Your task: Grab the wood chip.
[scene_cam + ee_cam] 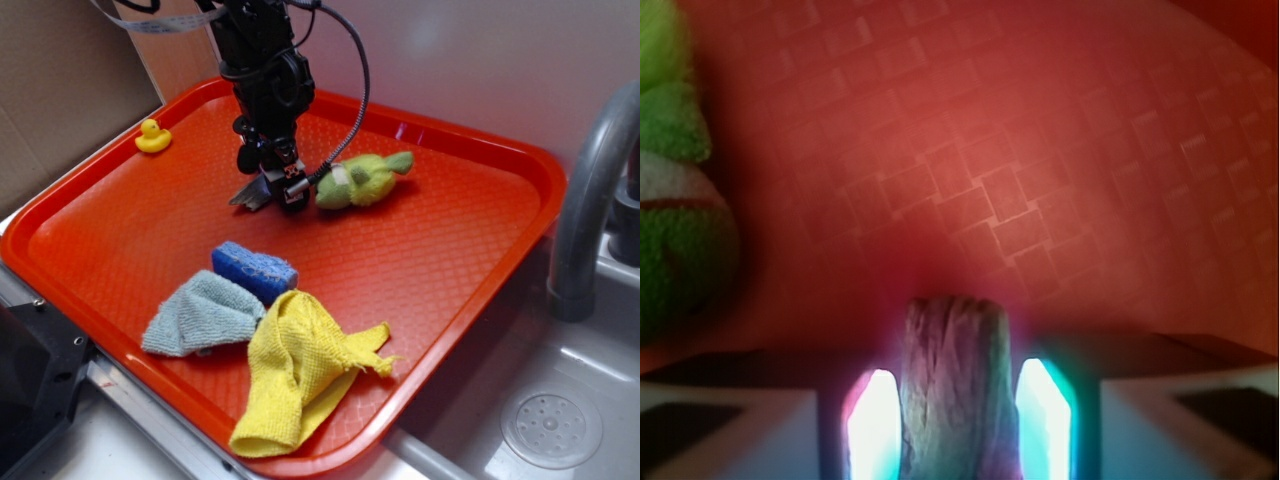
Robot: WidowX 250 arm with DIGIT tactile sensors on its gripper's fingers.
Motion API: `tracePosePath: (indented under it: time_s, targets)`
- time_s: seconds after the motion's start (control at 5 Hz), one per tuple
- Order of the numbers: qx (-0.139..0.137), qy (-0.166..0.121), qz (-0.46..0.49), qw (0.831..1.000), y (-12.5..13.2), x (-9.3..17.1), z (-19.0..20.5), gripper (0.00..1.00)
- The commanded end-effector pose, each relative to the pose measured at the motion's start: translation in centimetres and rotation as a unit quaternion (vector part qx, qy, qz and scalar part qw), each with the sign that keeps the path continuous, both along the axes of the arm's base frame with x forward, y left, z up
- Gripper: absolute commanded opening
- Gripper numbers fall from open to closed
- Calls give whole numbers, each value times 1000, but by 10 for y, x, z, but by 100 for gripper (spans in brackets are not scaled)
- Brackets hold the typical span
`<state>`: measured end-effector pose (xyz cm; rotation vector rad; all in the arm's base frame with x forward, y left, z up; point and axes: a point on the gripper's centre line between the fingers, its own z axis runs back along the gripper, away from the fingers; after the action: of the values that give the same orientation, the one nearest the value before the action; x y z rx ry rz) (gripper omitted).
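The wood chip [248, 196], a grey-brown grained sliver, lies at tray level on the orange tray [470, 250], its jagged end sticking out left of the fingers. My gripper [277, 192] reaches down over it, just left of the green plush toy [362, 178]. In the wrist view the wood chip [955, 370] fills the space between the two lit pads [875, 430], which press on its sides. My gripper [958, 420] is shut on it. The chip's near end is hidden below the frame edge.
The green plush toy [670, 230] lies close on the gripper's left in the wrist view. A blue sponge block [255, 270], a grey-blue cloth [203, 315] and a yellow cloth [295, 370] lie at the tray's front. A yellow rubber duck [152, 136] sits far left. A faucet [590, 200] and a sink [540, 420] stand to the right.
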<state>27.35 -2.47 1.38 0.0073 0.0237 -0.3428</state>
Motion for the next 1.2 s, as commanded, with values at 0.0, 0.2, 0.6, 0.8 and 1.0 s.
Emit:
tracePosePath:
  time_s: [0.0, 0.2, 0.6, 0.8, 1.0]
  targets:
    - [28, -62, 130, 989, 19, -32, 64, 0]
    - [-35, -62, 225, 972, 52, -66, 112, 0]
    - [-89, -91, 285, 950, 75, -66, 206, 0]
    - [-100, -107, 267, 953, 62, -63, 254, 0]
    - [-68, -125, 266, 954, 44, -70, 252, 0]
